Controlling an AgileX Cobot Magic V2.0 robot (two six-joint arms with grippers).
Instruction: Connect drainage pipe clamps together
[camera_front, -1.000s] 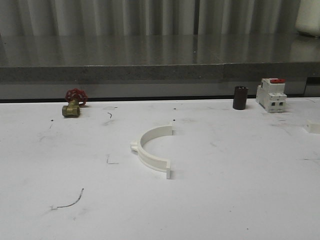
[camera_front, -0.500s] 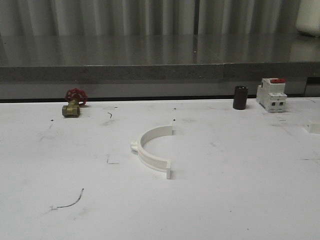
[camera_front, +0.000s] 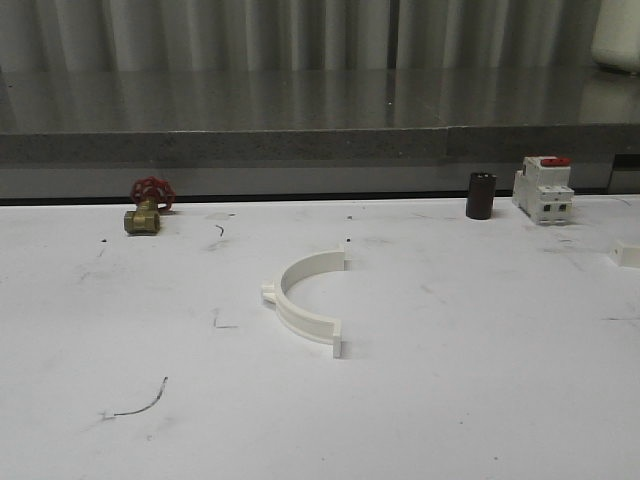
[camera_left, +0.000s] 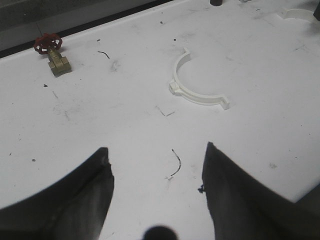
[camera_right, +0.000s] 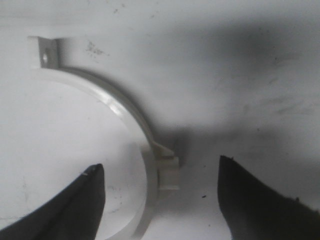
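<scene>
Left gripper (camera_left: 157, 192) hangs over the white tabletop (camera_front: 480, 400) with its dark fingers (camera_left: 75, 200) spread wide and nothing between them; a short dark curved mark on the tabletop shows just beyond the gap. Farther on, toward one o'clock from that gripper, a white half-ring clamp (camera_left: 192, 85) rests flat, apart from the fingers. Right gripper (camera_right: 162, 200) is also wide apart, hovering low above the second clamp half (camera_right: 122, 125), whose curved band and small outer lug (camera_right: 167, 172) sit between the two fingers without touching either; a flat end tab (camera_right: 46, 52) with a hole shows at its far end.

From the front, the dark mark is nearest at seven o'clock, the clamp half (camera_front: 305, 300) sits mid-table with its opening facing three o'clock. Beyond it at ten o'clock stands a brass valve with a red handwheel (camera_front: 147, 205); at two o'clock stand a dark cylinder (camera_front: 480, 195) and a white breaker with a red top (camera_front: 543, 188).
</scene>
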